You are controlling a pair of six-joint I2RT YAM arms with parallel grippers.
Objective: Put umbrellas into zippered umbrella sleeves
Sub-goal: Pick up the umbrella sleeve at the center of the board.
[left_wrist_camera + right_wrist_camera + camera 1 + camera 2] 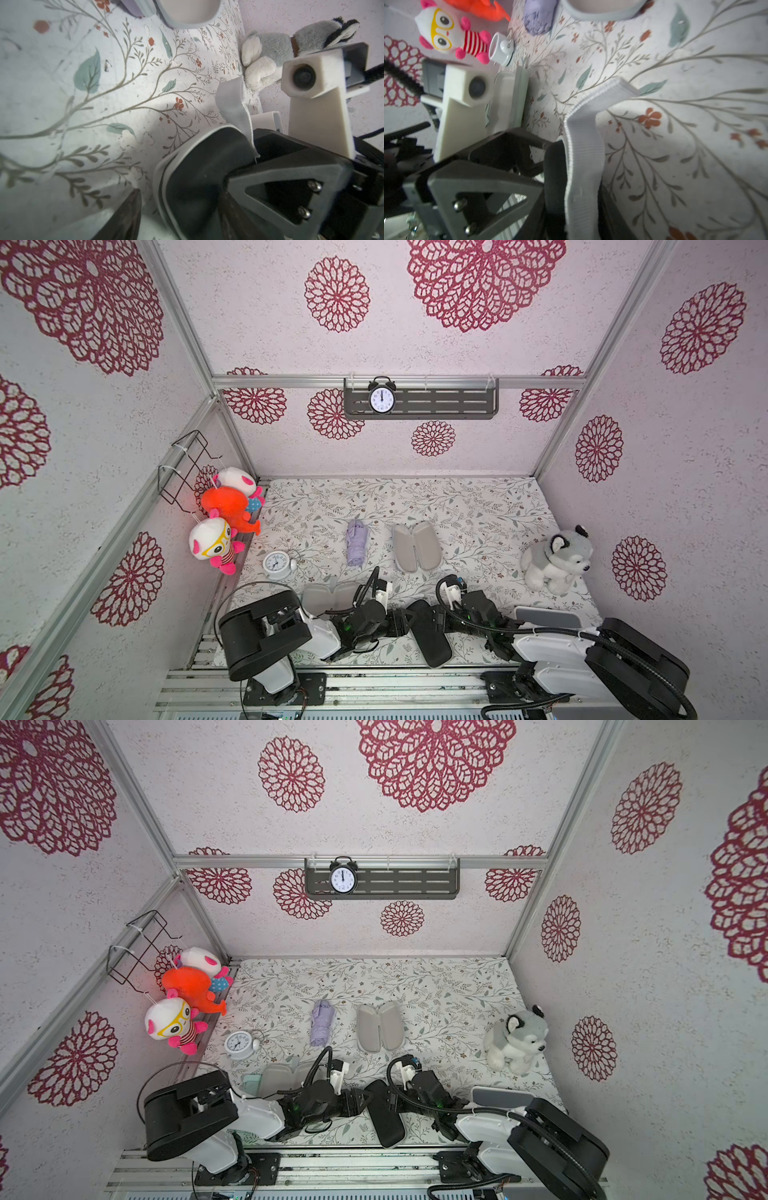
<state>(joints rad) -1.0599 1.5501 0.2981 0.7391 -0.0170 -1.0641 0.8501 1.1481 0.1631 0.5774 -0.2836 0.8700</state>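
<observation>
Nearest, the black sleeve [430,641] lay closed between both arms, flanked at its far end, probably to steady it for zipping. The left gripper [406,620] stood released on its left. The right gripper [440,619] straddled the loose white zip strip [583,158]; whether it pinched, I could not tell. Behind on the left, the mint sleeve [328,598] gaped open. Farthest, the lilac umbrella [357,542] lay just beside the open grey-lined sleeve [417,546], handy for loading.

black sleeve [430,632] smooth matt shell | zip tape [583,158] white ribbed fabric | open sleeve [405,547] matt grey lining | lilac umbrella [356,541] crinkled soft cloth | tablecloth [478,506] smooth, printed, slight sheen | husky toy [552,560] fluffy plush
</observation>
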